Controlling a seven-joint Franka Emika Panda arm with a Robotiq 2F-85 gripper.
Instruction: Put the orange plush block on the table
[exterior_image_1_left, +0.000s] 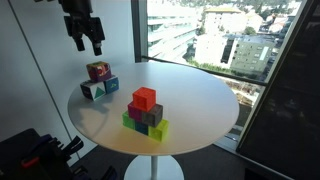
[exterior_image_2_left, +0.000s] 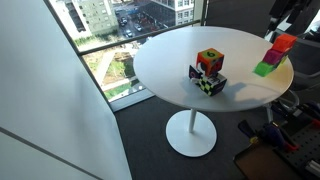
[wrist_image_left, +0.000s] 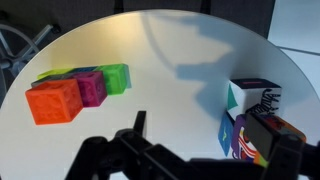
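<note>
The orange plush block (exterior_image_1_left: 98, 70), mottled reddish-orange, magenta and green, sits on top of two teal-and-white cubes (exterior_image_1_left: 100, 89) near the edge of the round white table (exterior_image_1_left: 200, 100). It also shows in an exterior view (exterior_image_2_left: 209, 62). My gripper (exterior_image_1_left: 86, 38) hangs open and empty well above the block. In the wrist view the gripper (wrist_image_left: 210, 145) is open. Its right finger partly hides a multicoloured cube (wrist_image_left: 243, 140) beside a teal-and-white cube (wrist_image_left: 255, 98).
A second stack stands near the table's edge: a plain orange-red cube (exterior_image_1_left: 145, 98) on magenta, grey and green cubes (exterior_image_1_left: 150, 122), also in the wrist view (wrist_image_left: 55, 100). Bare tabletop (wrist_image_left: 170, 50) lies between the stacks. A large window is behind the table.
</note>
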